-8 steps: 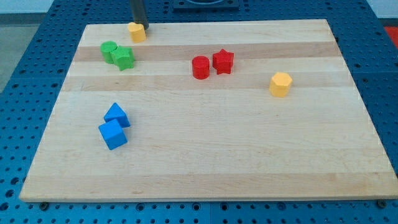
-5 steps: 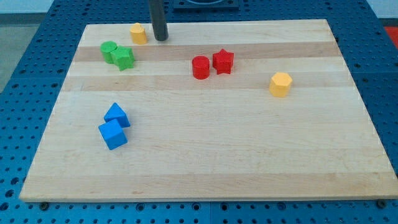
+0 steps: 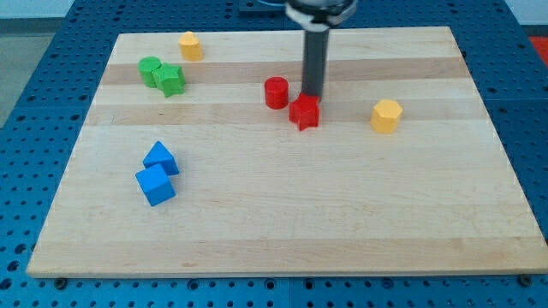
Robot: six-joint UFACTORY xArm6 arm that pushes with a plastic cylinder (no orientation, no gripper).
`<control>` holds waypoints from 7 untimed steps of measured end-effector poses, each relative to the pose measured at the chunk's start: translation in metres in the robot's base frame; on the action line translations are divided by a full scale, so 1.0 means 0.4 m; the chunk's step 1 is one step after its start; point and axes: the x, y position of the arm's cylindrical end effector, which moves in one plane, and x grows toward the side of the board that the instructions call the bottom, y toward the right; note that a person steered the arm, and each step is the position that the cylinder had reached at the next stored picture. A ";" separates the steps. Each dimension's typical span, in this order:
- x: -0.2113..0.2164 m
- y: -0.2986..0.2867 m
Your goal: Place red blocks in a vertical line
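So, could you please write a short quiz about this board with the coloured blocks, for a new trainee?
1. True or false: the tip stands just above the red star block, on its view's-top side.
2. Which block lies nearest the view's right edge of the wooden board?
A. green star block
B. yellow hexagonal block
C. blue cube block
3. Fill in: the red cylinder block lies to the view's ____ of the red star block.

Key: 1 true; 2 B; 3 upper left.
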 end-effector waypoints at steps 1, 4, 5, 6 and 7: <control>0.026 -0.065; -0.210 -0.080; -0.174 -0.198; -0.206 -0.229; -0.273 -0.145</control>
